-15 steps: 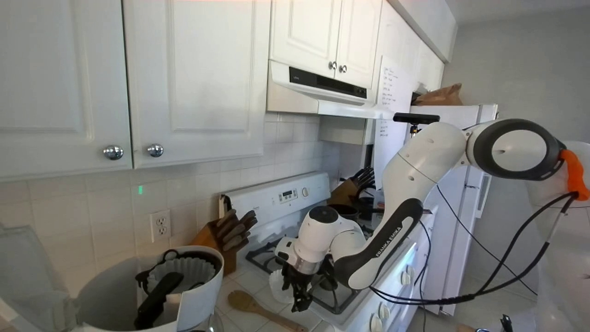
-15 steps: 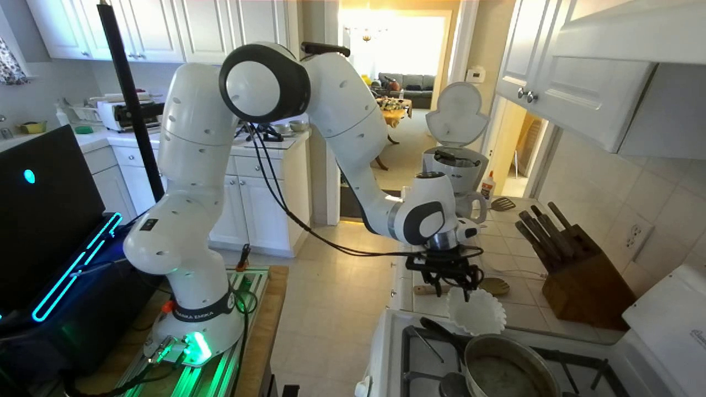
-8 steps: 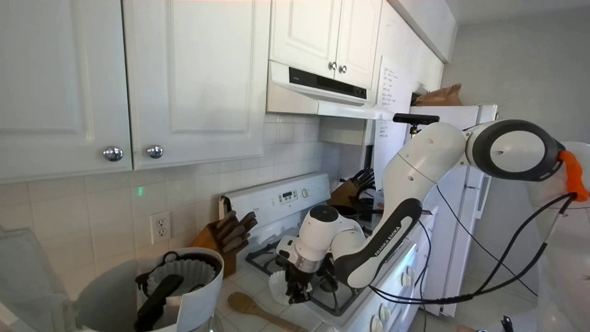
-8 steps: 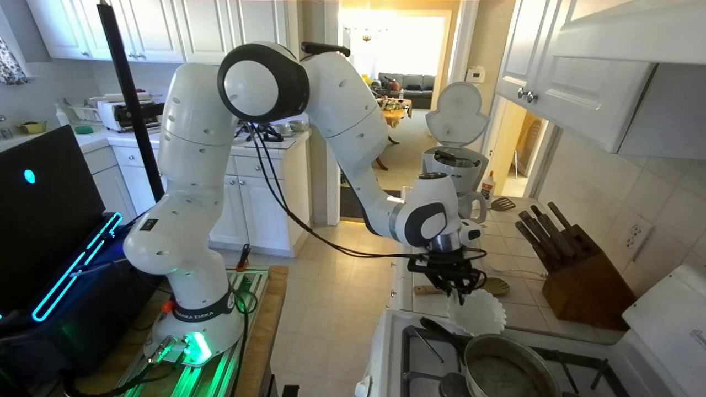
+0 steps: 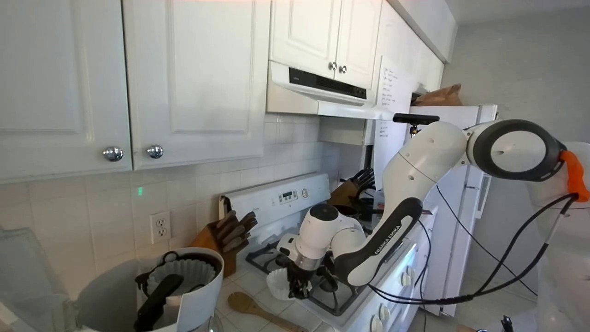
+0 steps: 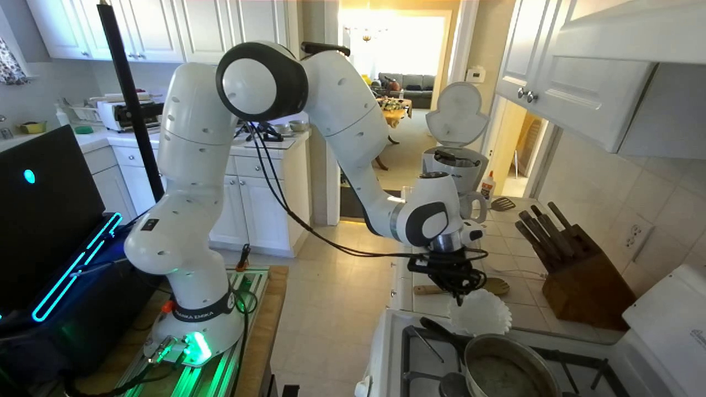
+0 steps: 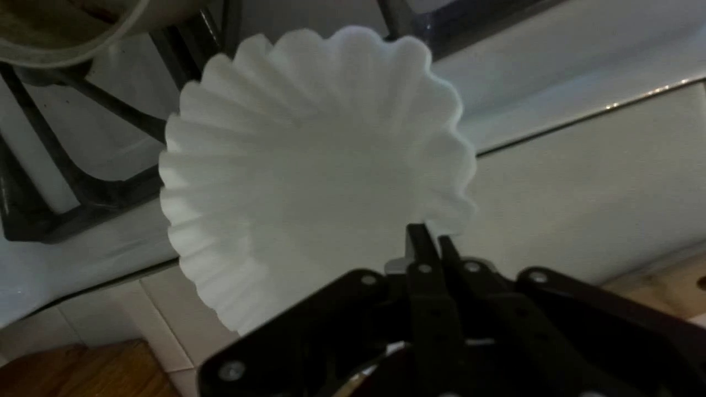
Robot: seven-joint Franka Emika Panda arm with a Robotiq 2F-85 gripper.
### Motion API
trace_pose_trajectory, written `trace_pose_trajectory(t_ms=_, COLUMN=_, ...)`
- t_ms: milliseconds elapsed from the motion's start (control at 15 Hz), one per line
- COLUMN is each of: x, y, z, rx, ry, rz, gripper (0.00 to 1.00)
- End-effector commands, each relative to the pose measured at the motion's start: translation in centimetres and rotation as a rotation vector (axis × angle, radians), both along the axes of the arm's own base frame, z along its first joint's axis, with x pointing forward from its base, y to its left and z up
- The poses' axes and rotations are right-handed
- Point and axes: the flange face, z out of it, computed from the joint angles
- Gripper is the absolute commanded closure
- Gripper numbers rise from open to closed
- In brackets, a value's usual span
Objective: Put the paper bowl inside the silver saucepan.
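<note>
The paper bowl (image 7: 325, 187), white with a fluted rim, lies across the seam between the tiled counter and the stove edge. My gripper (image 7: 434, 231) is shut on a fold of its wall, at the rim's lower right in the wrist view. In an exterior view the gripper (image 6: 460, 300) comes down over the upper left part of the bowl (image 6: 482, 317). Just beyond the bowl, the silver saucepan (image 6: 510, 364) stands on a burner with its dark handle pointing back to the left. Part of the saucepan (image 7: 66, 57) also shows at the wrist view's top left corner.
Black burner grates (image 7: 105, 193) surround the saucepan. A wooden knife block (image 6: 587, 281) stands by the backsplash, and a wooden spoon (image 5: 262, 311) lies on the counter. A white coffee maker (image 6: 460, 171) stands farther along.
The jaws have closed from open onto the bowl's rim. The hand has moved slightly toward the stove, and the bowl has shifted and tilted a little with it.
</note>
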Motion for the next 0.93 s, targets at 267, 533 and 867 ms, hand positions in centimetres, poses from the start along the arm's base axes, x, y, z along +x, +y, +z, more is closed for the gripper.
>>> trace_pose_trajectory(t_ms=267, x=-0.3, y=1.1, z=6.4, rx=-0.198, ry=-0.160, rz=-0.128, gripper=1.00)
trace_pose_trajectory(t_ms=533, x=-0.7, y=3.7, z=9.2, rx=-0.276, ry=-0.246, rz=-0.160, gripper=1.00)
trace_pose_trajectory(t_ms=867, x=-2.4, y=4.9, z=11.0, rx=-0.453, ry=-0.326, rz=-0.273, gripper=1.00)
